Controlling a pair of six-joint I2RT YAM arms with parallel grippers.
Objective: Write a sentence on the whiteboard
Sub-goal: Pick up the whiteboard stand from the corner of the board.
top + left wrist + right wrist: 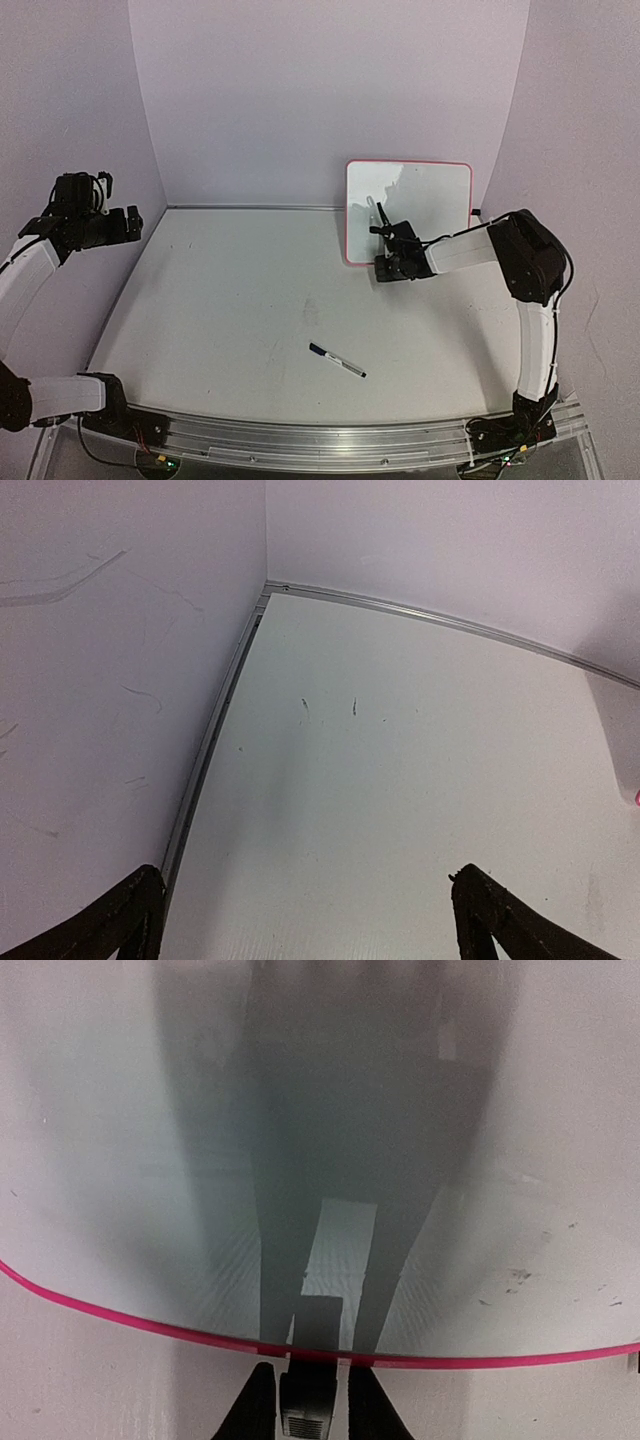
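The whiteboard [408, 205] stands upright at the back right, white with a thin red border [120, 1317]. No sentence is in view on its face. My right gripper [390, 266] sits low at the board's bottom edge. In the right wrist view its fingers [250, 1410] hold close to both sides of the board's black clip foot [310, 1405]. A marker [337, 361] lies on the table near the front centre, apart from both arms. My left gripper [134, 224] hangs raised at the far left, open with nothing between its fingers [130, 910].
The table [230, 300] is pale, with walls close on the left, back and right. A metal rail [420, 608] runs along the far edge. A few small dark smudges [515, 1280] mark the board's lower right.
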